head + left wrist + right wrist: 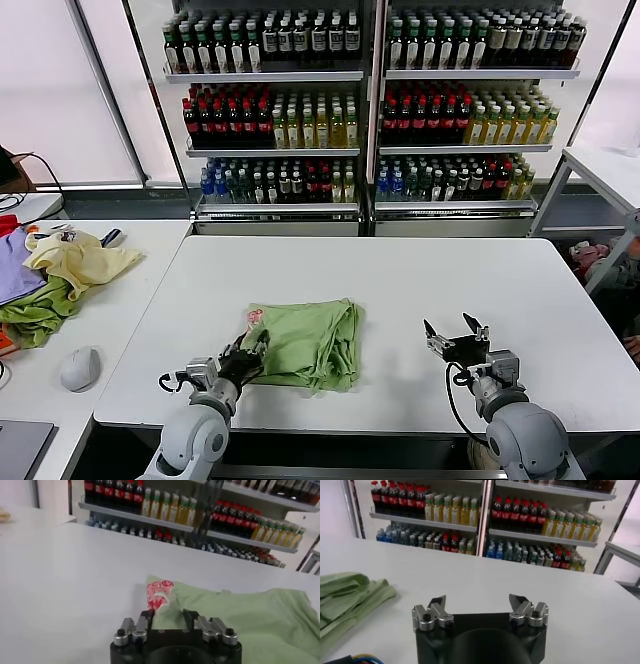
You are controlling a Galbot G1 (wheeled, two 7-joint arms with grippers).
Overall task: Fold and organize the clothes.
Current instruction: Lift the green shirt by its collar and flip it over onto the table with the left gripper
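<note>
One shirt (305, 342), sage green, lies folded into a rough square near the front edge of the white table (400, 280), a little to the robot's left of centre. A red-and-white print (159, 593) shows at its far left corner; it is a picture rather than lettering, and I can read no words on it.

The left gripper (248, 352) sits low at that same corner, its fingers half open and closing with the shirt's edge between them, not yet clenched on the cloth just beside the print. The right gripper (455, 334) rests over bare tabletop well to the right of the shirt, touching nothing, its two fingers (436, 606) spread wide apart.

Behind the table stand shelves (370, 72) packed with bottled drinks in red, yellow, green and blue rows; their labels are too small to read.

On a second table to the left sit a yellow garment (82, 260), an olive one (40, 310) and a purple one (14, 268) in a loose heap, with a pale computer mouse (80, 368) nearer the front.
</note>
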